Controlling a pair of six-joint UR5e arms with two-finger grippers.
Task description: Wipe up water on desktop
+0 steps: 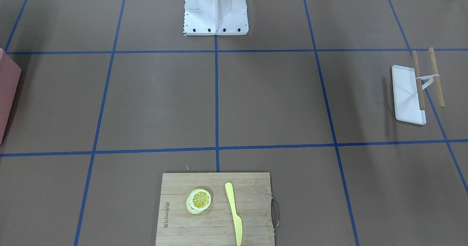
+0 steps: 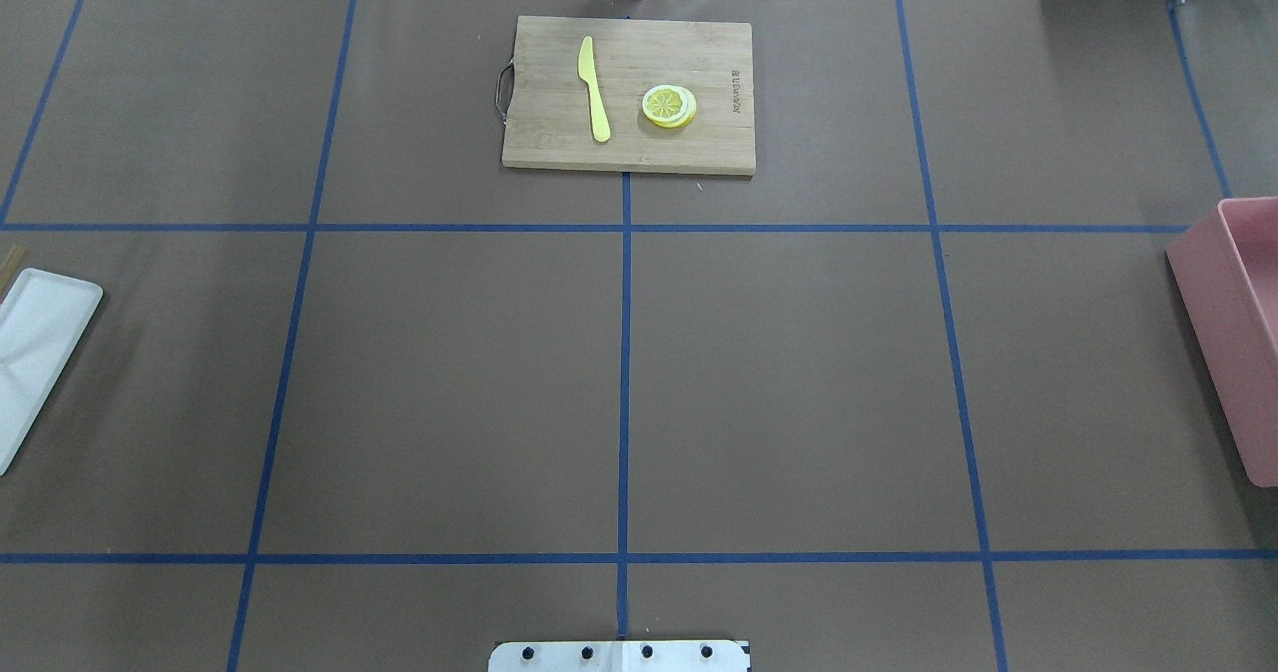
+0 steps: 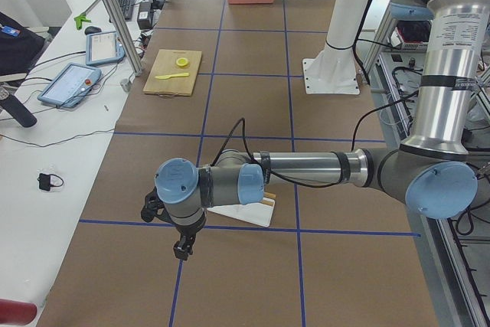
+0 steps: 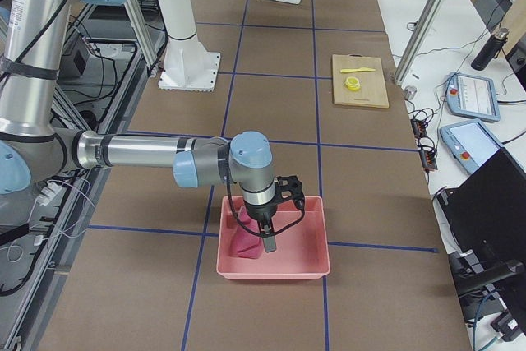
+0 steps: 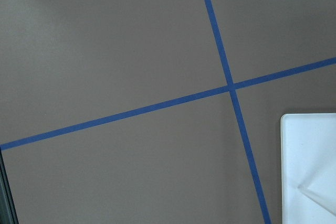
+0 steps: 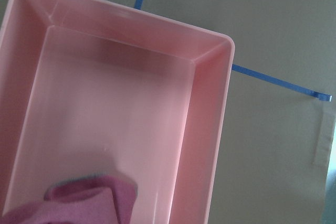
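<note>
The desktop (image 2: 449, 392) is a wide brown surface crossed by blue tape lines, and no water shows on it in any view. A crumpled pink cloth (image 4: 246, 242) lies in a pink bin (image 4: 316, 244); the right wrist view shows the cloth (image 6: 79, 203) at its bottom edge. My right gripper (image 4: 269, 244) hangs over the bin, high above the cloth. My left gripper (image 3: 182, 249) hangs over a tape line beside a white tray (image 3: 246, 215). Neither gripper shows in the overhead, front or wrist views, so I cannot tell whether they are open or shut.
A bamboo cutting board (image 2: 699, 143) with a yellow knife (image 2: 594, 88) and lemon slices (image 2: 668, 106) lies at the far middle edge. The white tray (image 1: 406, 96) carries two wooden sticks (image 1: 436, 76). The pink bin (image 2: 1223, 313) stands at the right edge. The robot base (image 1: 215, 15) stands at the near middle edge.
</note>
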